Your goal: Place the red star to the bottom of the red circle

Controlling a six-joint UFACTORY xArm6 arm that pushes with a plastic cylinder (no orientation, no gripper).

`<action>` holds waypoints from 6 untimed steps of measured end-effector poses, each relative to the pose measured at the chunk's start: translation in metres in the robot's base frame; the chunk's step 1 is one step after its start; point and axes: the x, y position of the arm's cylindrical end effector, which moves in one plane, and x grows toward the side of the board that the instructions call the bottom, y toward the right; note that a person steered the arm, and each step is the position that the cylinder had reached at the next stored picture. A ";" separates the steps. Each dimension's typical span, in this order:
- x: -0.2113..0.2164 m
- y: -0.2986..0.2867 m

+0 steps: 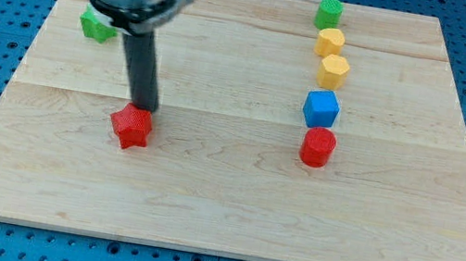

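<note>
The tabletop [204, 192] is a wide board of pale wood on a blue pegboard, and it is flat and free across its lowest third. The tool here is a plain dark rod with nothing that opens or closes, so it grips nothing; my tip [143, 109] stands at the upper edge of the red star [130, 126], touching it or almost touching, I cannot tell which. From the tip the star lies at about 6 o'clock, very slightly toward 7. The red circle [317, 148] is well apart, at about 3 o'clock from the star, at the bottom end of a column with the blue cube [321, 109], two yellow blocks [333, 71] and a green block [328, 14] above it. I judge that the star must travel toward 3 to 4 o'clock, so the tip should first come around to its 9 o'clock side. Another green block [95, 24] lies at 11 o'clock, out of the way.
</note>
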 end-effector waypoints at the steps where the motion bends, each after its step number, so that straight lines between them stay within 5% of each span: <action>1: -0.006 -0.046; 2: 0.005 -0.063; 4: 0.053 0.062; 6: 0.046 0.134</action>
